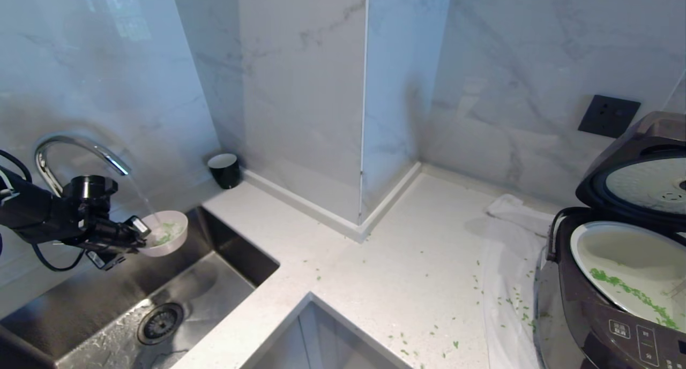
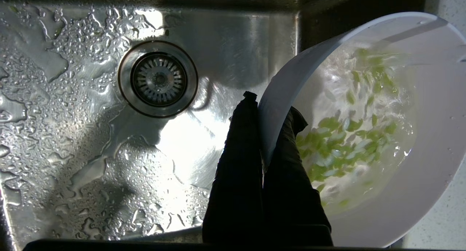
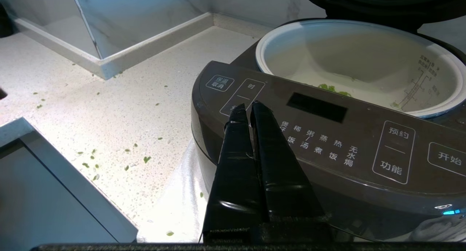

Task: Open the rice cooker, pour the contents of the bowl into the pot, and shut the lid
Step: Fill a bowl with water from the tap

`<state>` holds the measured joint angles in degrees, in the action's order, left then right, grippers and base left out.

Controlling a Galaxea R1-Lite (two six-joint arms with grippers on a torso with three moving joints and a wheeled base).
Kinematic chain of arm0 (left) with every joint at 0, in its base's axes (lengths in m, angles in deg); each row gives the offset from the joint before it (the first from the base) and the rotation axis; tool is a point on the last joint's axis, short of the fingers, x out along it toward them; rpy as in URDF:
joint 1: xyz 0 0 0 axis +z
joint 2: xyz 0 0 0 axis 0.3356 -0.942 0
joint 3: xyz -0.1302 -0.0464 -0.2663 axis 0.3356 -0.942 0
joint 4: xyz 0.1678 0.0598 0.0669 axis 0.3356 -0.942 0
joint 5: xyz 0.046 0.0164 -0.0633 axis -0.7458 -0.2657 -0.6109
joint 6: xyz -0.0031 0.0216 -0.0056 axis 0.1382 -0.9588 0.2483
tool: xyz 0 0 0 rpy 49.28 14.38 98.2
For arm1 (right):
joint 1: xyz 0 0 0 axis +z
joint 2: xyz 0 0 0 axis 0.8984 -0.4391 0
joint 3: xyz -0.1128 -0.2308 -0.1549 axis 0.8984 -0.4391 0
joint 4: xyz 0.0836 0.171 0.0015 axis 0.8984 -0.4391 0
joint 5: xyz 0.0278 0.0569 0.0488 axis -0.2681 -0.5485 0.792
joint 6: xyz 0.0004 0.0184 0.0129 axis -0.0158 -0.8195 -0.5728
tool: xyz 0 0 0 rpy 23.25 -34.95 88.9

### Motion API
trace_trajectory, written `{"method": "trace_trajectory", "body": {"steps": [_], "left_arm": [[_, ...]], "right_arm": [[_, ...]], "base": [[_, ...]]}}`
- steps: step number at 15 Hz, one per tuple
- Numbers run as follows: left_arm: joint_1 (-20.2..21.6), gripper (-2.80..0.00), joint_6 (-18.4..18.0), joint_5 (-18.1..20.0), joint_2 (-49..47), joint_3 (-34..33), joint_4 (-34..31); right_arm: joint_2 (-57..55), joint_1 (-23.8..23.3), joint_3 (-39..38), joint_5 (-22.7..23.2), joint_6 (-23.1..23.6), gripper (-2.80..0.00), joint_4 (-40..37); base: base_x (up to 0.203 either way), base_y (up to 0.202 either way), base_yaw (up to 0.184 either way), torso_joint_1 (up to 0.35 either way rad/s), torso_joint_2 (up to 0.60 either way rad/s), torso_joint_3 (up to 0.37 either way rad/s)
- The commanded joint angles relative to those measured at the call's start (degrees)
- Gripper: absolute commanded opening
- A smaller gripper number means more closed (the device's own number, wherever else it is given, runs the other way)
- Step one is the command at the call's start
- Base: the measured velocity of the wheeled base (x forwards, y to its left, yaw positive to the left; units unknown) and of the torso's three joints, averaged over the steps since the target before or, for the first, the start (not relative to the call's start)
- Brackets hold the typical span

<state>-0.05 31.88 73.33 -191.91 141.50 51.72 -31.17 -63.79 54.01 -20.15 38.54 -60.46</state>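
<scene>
One rice cooker (image 1: 616, 283) with one pot (image 1: 632, 262), one bowl (image 1: 163, 232), one black cup (image 1: 224, 170), one tap (image 1: 75, 149), one sink (image 1: 123, 305) (a single drain), one wall socket (image 1: 608, 115), two grippers (image 1: 140, 231) (image 3: 248, 109).

Rice cooker (image 1: 616, 283) cut off by the right edge, bowl (image 1: 166, 232) rim partly behind the left tool (image 1: 140, 235).
</scene>
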Motion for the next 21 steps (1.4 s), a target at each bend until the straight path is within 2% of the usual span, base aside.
{"method": "trace_trajectory", "body": {"steps": [1, 21], "left_arm": [[-0.1, -2.8, 0.4, 0.4, -0.2, 0.1, 0.0], [-0.2, -2.8, 0.4, 0.4, 0.3, -0.2, 0.0]], "right_arm": [[0.0, 0.0, 0.0, 0.0, 0.0, -2.8, 0.0], [0.0, 0.0, 0.0, 0.0, 0.1, -2.8, 0.0]], "base": [[0.0, 0.0, 0.0, 0.0, 0.0, 0.0], [0.0, 0.0, 0.0, 0.0, 0.0, 0.0]]}}
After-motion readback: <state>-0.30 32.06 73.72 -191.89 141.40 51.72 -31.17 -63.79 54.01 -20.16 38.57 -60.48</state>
